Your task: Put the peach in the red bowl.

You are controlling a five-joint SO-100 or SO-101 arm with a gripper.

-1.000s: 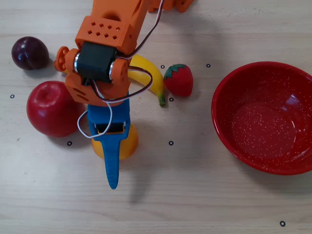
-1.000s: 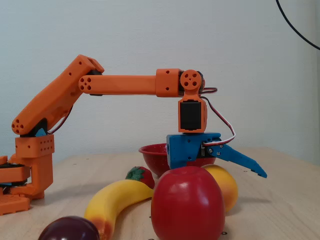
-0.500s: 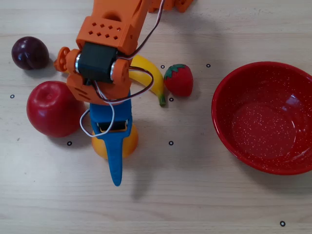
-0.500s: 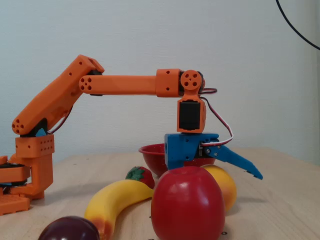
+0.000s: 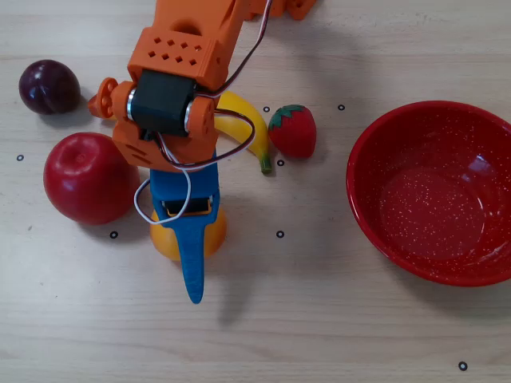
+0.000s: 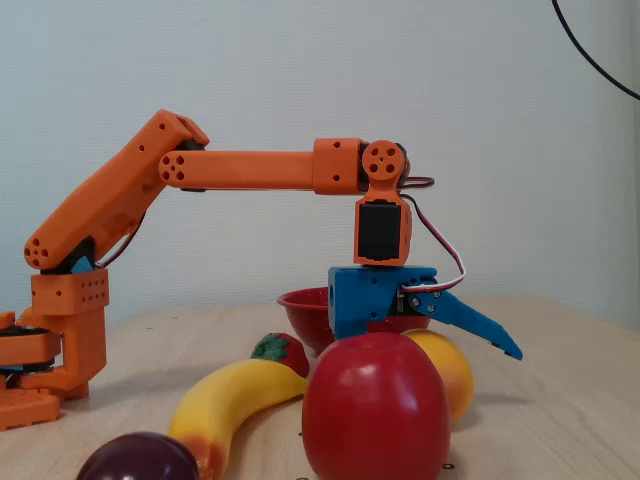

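Note:
The peach [image 5: 214, 233] is a yellow-orange ball on the table, mostly covered by my blue gripper [image 5: 190, 255] in the overhead view. In the fixed view the peach [image 6: 450, 375] sits just behind the red apple, under the gripper [image 6: 440, 345]. The gripper is open: its long blue jaw sticks out past the peach and above it, and the other jaw is hidden. The red bowl [image 5: 435, 199] is empty at the right of the overhead view, well apart from the peach. In the fixed view its rim [image 6: 303, 305] and part of its outer side show behind the gripper.
A red apple [image 5: 88, 177] lies close to the left of the peach. A dark plum [image 5: 49, 86] lies farther back left. A banana [image 5: 243, 128] and a strawberry [image 5: 293, 130] lie behind the peach, between the arm and the bowl. Bare wood lies between peach and bowl.

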